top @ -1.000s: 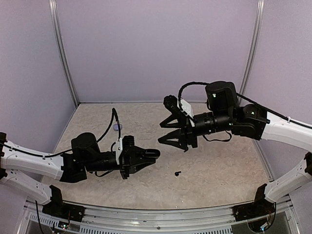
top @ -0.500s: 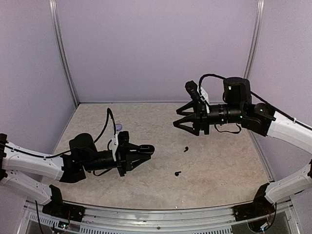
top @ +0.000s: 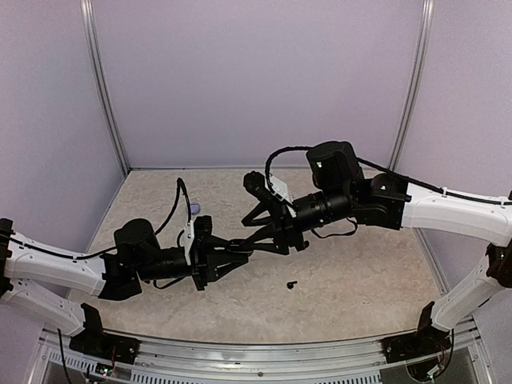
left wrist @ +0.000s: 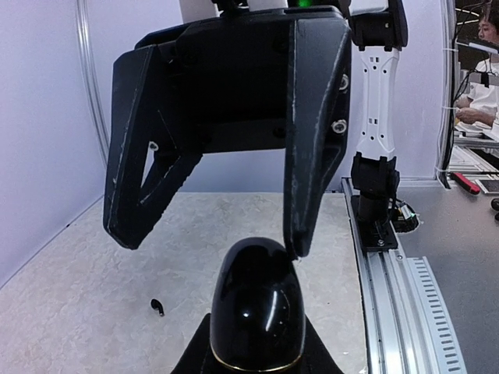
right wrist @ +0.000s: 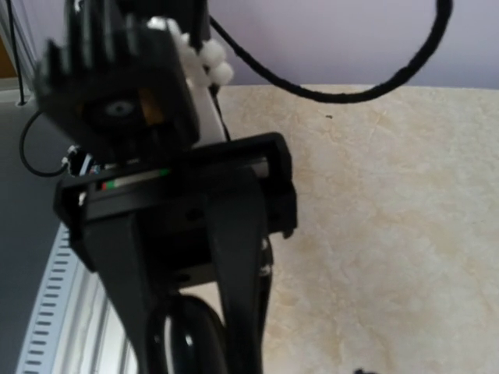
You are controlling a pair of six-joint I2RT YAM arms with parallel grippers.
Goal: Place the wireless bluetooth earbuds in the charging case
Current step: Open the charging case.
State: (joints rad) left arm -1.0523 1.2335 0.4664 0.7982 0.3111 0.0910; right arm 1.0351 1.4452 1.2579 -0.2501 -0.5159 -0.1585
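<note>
— So, where is the black charging case?

— Off the table, in the left gripper. That claw is pinched tight on the lower part of the case, whose glossy rounded end points out towards the other arm.

— And the right gripper?

— Its claw is spread and holds nothing. In the left wrist view the two fingers hang over the case, one out to the left and clear of it. The tip of the other is at the case's upper right edge, touching it or all but; I cannot tell which.

— Is the case open?

— It looks closed from the left wrist view, with a thin bright seam running round it low down. The right wrist view is blurred and adds only the case's dark curve beneath the left gripper.

— Any earbuds?

— One black earbud lies on the speckled beige table, in front of the two grippers and a little to the right, well apart from the case. Neither claw touches it.

— Anything else?

— A small pale thing sits behind the left arm, beside its cable, too small to make out.
</note>
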